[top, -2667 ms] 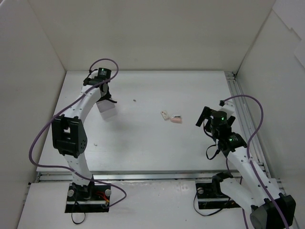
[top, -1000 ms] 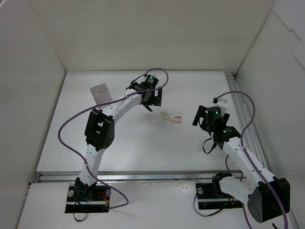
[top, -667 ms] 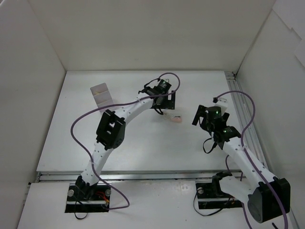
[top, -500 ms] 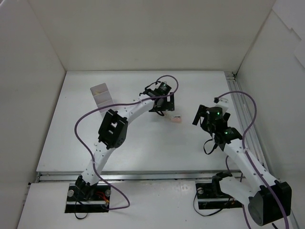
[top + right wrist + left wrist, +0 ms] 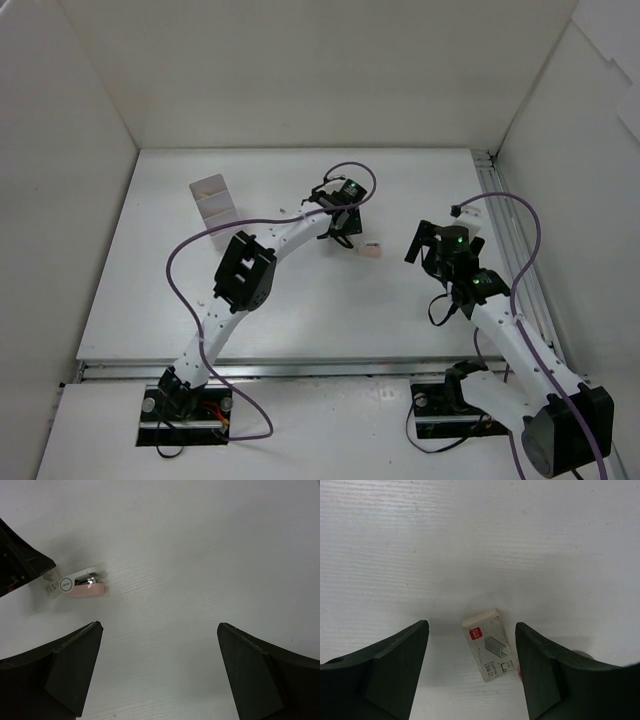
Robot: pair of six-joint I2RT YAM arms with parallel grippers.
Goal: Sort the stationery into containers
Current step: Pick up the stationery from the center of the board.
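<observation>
Far left on the white table (image 5: 300, 300): small white plastic divided organizer (image 5: 211, 198). Left gripper (image 5: 471, 626) partly spread, straddling a small white printed staple box (image 5: 487, 645), clear gaps either side, gripping nothing. Just beside the box, a pale pink mini stapler (image 5: 86, 587). Right gripper (image 5: 160, 626) spread wide, empty.

Overhead; close wrist views sharing white block (image 5: 487, 652)

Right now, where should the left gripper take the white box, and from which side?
Across its long sides, from straight above. The white box lies flat and skewed inside the open left gripper, its narrow width fitting the gap; the pink stapler lies close beside it.
</observation>
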